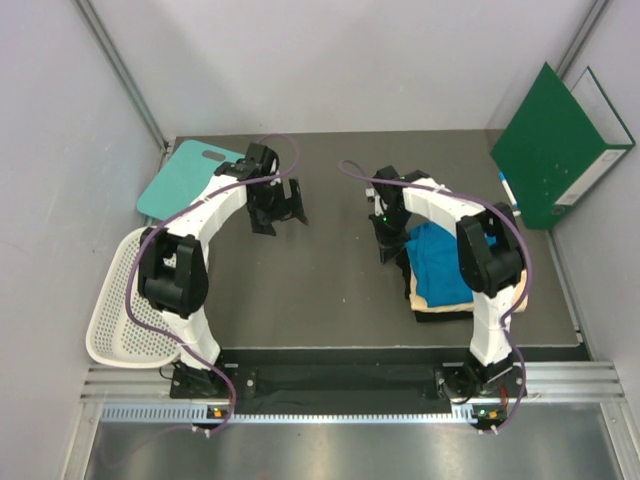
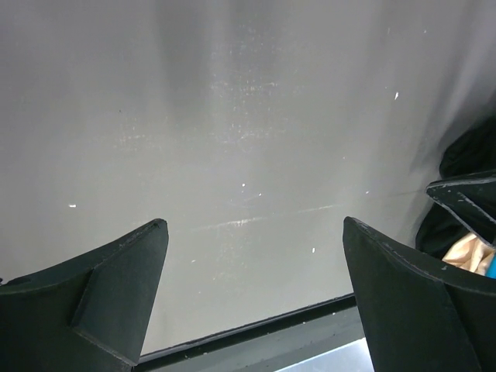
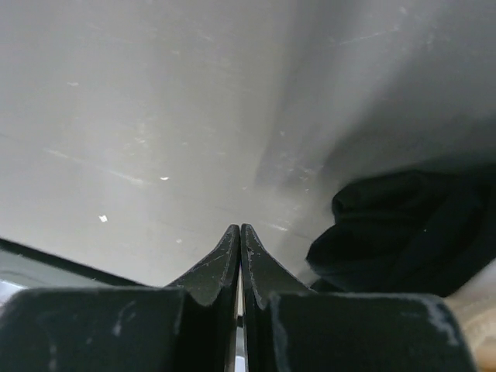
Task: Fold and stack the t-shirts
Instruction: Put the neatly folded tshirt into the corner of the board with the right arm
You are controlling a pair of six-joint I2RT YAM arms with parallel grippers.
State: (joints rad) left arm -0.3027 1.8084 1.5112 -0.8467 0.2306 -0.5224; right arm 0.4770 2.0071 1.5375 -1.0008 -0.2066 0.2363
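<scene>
table (image 1: 330, 300): dark grey, matte, with pale walls on three sides. both arms were bolted at the near edge and reached toward the back half.

green binder (image 1: 556, 150): stood tilted against the far right corner, off the right back edge of the table.

white mesh basket (image 1: 112, 315): lay at the left edge of the table, beside the left arm's base, overhanging the side.

teal board (image 1: 178, 183): lay flat at the far left corner, its handle hole toward the back; the left arm crossed over its right edge.

t-shirts: folded and stacked on the right side of the table, partly under the right arm. blue t-shirt (image 1: 440, 262) was on top; cream t-shirt (image 1: 413, 287) lay beneath, showing along the left and near edges. a black t-shirt lay at the bottom of the stack, its folds showing in the right wrist view.

left gripper (image 1: 280, 220): hung over bare table left of centre, well apart from the stack. fingers (image 2: 116, 287) were spread wide with nothing between them.

right gripper (image 1: 386, 245): was just left of the stack's far left corner. fingers (image 3: 221, 260) were pressed together with only a hairline slit, gripping nothing.
</scene>
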